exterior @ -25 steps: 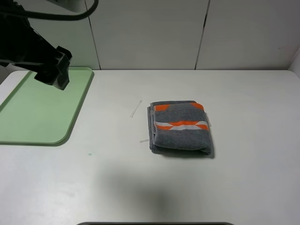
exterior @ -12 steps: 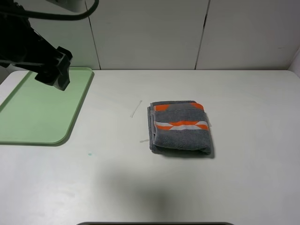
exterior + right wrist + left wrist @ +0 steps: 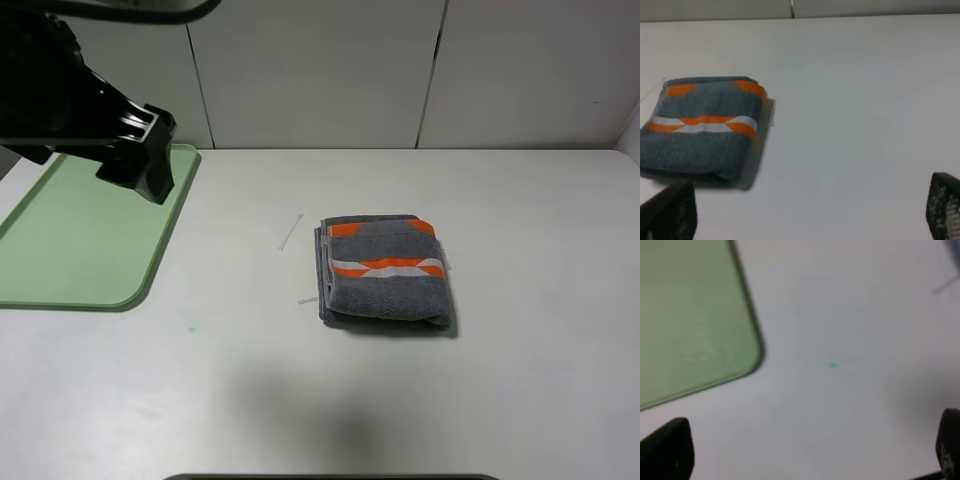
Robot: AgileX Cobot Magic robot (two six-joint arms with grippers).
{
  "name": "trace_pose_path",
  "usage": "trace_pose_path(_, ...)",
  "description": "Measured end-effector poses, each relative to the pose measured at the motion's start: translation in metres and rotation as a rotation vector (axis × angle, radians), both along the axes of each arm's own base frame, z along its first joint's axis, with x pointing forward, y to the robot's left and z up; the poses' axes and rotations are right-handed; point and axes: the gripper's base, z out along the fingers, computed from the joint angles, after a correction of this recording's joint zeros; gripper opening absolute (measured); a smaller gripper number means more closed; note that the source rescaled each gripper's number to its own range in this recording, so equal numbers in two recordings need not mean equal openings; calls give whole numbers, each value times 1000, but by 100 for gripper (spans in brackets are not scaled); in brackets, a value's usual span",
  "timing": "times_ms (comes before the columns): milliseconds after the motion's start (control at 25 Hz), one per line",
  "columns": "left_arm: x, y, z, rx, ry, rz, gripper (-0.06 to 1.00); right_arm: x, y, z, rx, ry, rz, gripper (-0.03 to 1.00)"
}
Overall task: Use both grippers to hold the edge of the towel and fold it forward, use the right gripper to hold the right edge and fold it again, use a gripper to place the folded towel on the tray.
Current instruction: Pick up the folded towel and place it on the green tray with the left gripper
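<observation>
The towel [image 3: 385, 272] lies folded into a thick grey packet near the middle of the surface [image 3: 530, 390], a little toward its right edge. Its orange-and-white band faces up, and neither arm touches it. The tray [image 3: 60, 250] sits at the far left corner of the surface, well apart from the towel. The left end effector [image 3: 807, 450] is raised by the tray's right rim, fingers spread wide and gripping nothing. The right end effector [image 3: 805, 207] stands off from the towel, toward the near right part of the surface, likewise spread wide and empty. A thin white strip [image 3: 291, 233] lies just left of the towel.
</observation>
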Motion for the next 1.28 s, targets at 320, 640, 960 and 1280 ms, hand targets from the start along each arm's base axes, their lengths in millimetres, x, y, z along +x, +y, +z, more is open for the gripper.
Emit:
trace_pose_path(320, 4, -13, 0, -135, -19, 0, 98, 0, 0, 0, 0, 1, 0, 100)
trace_pose_path(640, 35, -47, -45, -201, 58, 136, 98, 0, 0, 0, 0, 1, 0, 100)
trace_pose_path(960, 78, -74, -103, -324, 93, 208, 97, 0, 0, 0, 0, 1, 0, 100)
trace_pose_path(1280, 110, -97, -165, -440, 78, 256, 97, 0, 0, 0, 0, 0, 0, 100)
